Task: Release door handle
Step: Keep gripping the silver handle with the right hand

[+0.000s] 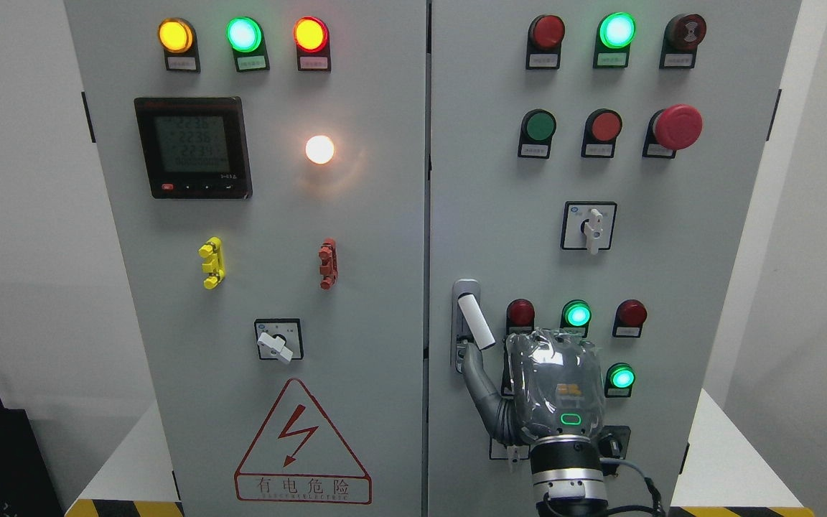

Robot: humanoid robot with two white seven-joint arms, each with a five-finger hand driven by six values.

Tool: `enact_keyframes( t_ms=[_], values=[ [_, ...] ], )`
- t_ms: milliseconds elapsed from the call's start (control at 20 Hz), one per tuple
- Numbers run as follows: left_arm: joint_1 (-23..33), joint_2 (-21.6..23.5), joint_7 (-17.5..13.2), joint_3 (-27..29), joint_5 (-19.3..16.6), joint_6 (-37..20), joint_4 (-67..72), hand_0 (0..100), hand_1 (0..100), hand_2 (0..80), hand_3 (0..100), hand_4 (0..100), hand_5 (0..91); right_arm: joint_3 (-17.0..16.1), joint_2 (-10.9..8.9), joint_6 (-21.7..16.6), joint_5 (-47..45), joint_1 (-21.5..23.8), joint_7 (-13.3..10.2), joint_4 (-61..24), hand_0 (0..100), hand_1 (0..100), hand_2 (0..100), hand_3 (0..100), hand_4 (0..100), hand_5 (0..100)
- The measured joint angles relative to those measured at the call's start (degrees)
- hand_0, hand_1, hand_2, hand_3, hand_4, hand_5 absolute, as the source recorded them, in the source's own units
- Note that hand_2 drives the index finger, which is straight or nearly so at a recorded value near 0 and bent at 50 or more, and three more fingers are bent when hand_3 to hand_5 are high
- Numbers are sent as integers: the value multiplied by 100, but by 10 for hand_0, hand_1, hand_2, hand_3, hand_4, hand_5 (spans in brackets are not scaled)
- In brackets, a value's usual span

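The white door handle (476, 321) sticks out tilted from its grey recess (464, 291) at the left edge of the right cabinet door (672, 237). My right hand (553, 388) comes up from the bottom edge, its back toward the camera, just right of and below the handle. Its grey thumb (482, 384) stretches up-left, with the tip at the lower end of the handle. Nothing is wrapped around the white lever. The other fingers are hidden behind the hand's back. The left arm does not show.
The left door (270, 287) carries lamps, a meter (193, 147), a rotary switch (277, 343) and a high-voltage warning triangle (302, 445). On the right door are push buttons, a red emergency button (675, 127), a selector switch (590, 226) and lit green lamps close around my hand.
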Motion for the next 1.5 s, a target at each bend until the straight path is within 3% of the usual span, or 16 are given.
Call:
enact_keyframes(
  t_ms=[1502],
  values=[
    [0,0,0,-1,-2,0,0,120,389,0,0,0,0,-24,-4,21,-8,15,-48,-43,587,76,979,1000,1000,978]
  ],
)
